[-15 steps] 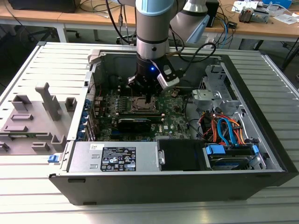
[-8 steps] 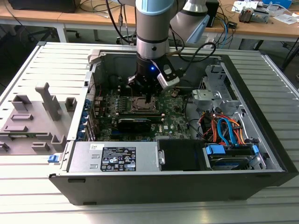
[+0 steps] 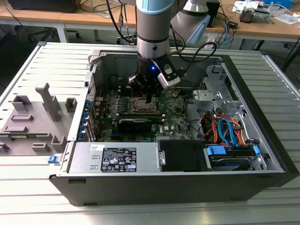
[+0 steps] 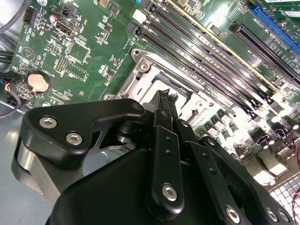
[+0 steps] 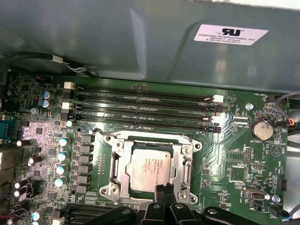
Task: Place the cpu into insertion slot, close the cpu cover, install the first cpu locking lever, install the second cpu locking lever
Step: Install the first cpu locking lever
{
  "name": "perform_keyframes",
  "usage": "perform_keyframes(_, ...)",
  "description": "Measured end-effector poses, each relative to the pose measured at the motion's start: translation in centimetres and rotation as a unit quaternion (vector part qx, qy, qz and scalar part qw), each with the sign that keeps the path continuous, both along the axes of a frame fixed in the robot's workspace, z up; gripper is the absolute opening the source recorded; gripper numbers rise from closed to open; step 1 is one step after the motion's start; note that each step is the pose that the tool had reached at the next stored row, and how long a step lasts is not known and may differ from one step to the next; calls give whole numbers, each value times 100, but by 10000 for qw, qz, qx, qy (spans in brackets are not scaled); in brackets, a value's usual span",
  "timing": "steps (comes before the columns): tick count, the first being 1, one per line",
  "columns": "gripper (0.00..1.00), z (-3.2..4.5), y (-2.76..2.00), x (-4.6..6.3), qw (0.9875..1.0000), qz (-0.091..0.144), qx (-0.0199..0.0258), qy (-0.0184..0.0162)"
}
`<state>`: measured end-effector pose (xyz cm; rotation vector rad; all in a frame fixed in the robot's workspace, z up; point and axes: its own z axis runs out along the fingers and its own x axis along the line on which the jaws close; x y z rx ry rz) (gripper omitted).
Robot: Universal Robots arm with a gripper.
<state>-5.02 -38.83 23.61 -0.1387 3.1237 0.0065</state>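
Note:
The cpu (image 5: 149, 169), a pale silver square chip, lies flat in the socket on the green motherboard (image 5: 234, 154). Around it lies the cpu cover (image 5: 182, 161), a silvery frame whose window shows the chip's top. My gripper (image 5: 164, 189) stands at the socket's edge nearest the wrist, its black fingertips pressed together, shut, with nothing between them. In the second wrist view the gripper (image 4: 165, 96) reaches down onto the cover (image 4: 140, 70) and hides most of the window. From the exterior view the gripper (image 3: 149, 98) hangs straight over the socket (image 3: 142, 106) inside the open computer case.
Several dark memory slots (image 5: 140, 101) run beside the socket, under the grey case wall (image 5: 140, 37). A coin cell (image 5: 261, 131) and capacitors (image 5: 62, 154) stand nearby. The power supply (image 3: 117, 157), a drive bay with coloured cables (image 3: 225, 133) and a grey fixture (image 3: 33, 122) surround the board.

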Motion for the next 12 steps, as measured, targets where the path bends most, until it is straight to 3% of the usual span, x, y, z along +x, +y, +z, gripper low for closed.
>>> perform_keyframes(9, 11, 25, 0, 0, 10000, 0, 2, -1)
perform_keyframes(12, 11, 40, 0, 0, 10000, 0, 23, 0)
